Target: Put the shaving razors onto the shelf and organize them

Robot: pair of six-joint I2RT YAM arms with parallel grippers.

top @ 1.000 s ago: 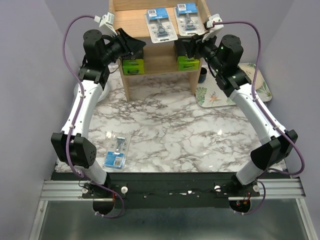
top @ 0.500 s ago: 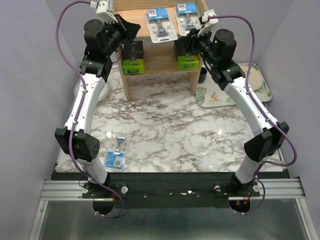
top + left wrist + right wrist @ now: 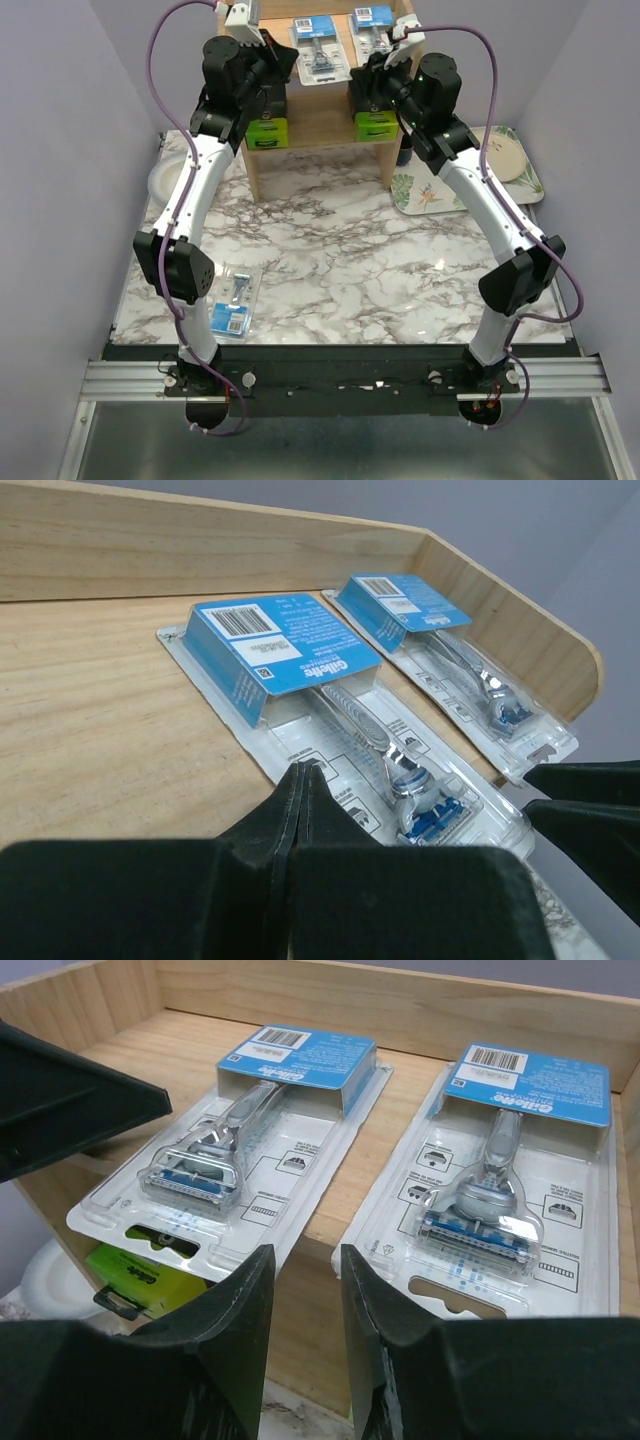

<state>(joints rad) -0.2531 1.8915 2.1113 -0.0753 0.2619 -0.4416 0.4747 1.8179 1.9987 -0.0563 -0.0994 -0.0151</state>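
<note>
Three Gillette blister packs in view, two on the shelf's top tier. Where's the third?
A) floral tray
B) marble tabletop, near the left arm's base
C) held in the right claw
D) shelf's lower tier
B: the third blister pack lies flat on the marble tabletop near the left arm's base, well short of the shelf.

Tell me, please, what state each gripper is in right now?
Left gripper: closed, holding nothing.
Right gripper: partly open, holding nothing.
</note>
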